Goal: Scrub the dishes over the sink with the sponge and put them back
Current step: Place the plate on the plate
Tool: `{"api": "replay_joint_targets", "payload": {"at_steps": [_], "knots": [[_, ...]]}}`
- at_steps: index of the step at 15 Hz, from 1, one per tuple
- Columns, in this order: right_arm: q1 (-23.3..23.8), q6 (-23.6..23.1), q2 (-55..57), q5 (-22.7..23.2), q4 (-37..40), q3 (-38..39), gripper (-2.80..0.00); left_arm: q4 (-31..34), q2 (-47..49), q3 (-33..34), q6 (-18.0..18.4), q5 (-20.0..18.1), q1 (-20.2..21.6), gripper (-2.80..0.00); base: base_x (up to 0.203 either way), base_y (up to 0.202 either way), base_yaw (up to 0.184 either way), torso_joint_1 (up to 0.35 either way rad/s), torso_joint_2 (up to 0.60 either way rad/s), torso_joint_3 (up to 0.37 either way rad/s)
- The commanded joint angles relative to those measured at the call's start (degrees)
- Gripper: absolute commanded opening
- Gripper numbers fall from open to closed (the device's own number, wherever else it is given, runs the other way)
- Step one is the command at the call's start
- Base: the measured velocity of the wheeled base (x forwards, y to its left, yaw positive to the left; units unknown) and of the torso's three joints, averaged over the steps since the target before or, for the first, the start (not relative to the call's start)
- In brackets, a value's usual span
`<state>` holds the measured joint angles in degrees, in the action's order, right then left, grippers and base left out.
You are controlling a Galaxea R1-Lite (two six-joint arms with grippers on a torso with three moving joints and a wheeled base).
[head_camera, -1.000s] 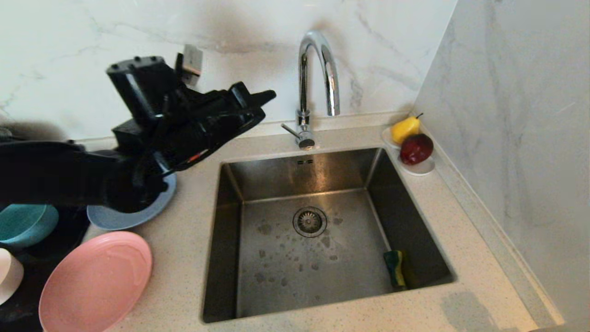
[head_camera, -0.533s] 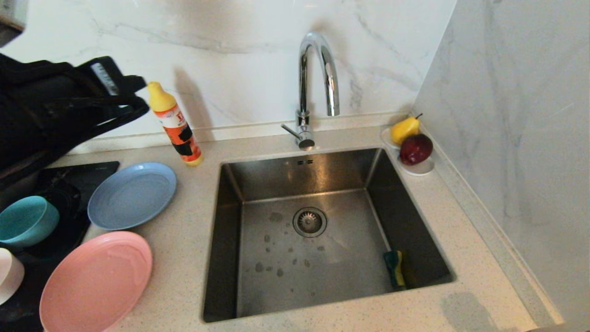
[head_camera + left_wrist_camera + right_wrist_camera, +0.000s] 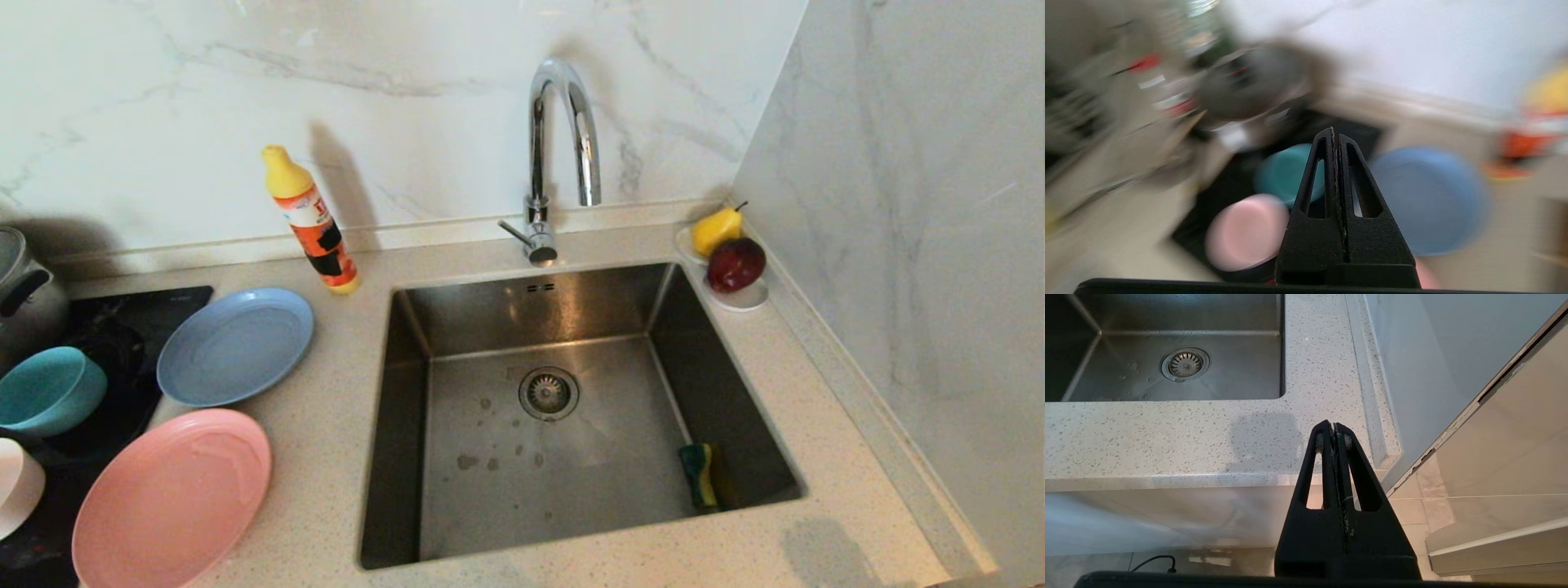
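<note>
Pale bowl (image 3: 16,486) and steel pot (image 3: 24,290) — cut off at the edge.

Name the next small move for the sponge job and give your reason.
Probably open the left gripper and reach for a dish. The sponge leans untouched against the basin's right wall, both grippers are shut and empty, and the left gripper is off over the dishes.
</note>
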<state>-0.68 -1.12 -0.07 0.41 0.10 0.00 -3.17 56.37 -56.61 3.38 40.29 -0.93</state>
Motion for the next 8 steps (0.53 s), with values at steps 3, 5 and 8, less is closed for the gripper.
{"api": "replay_joint_targets", "payload": {"at_steps": [3, 5, 8], "knots": [[0.0, 0.0, -0.1, 0.0, 0.0, 0.0, -2.80, 5.4, 9.8, 0.0, -0.8, -1.8, 5.9, -2.80, 0.000, 0.000, 0.000, 0.000, 0.00, 0.000], [0.0, 0.0, -0.1, 0.0, 0.0, 0.0, -2.80, 6.2, 17.9, -1.2, -1.7, -7.9, 12.2, -2.80, 0.000, 0.000, 0.000, 0.000, 0.00, 0.000], [0.0, 0.0, -0.1, 0.0, 0.0, 0.0, -2.80, 7.2, 28.1, -4.6, -3.4, -23.0, 24.3, -2.80, 0.000, 0.000, 0.000, 0.000, 0.00, 0.000]]}}
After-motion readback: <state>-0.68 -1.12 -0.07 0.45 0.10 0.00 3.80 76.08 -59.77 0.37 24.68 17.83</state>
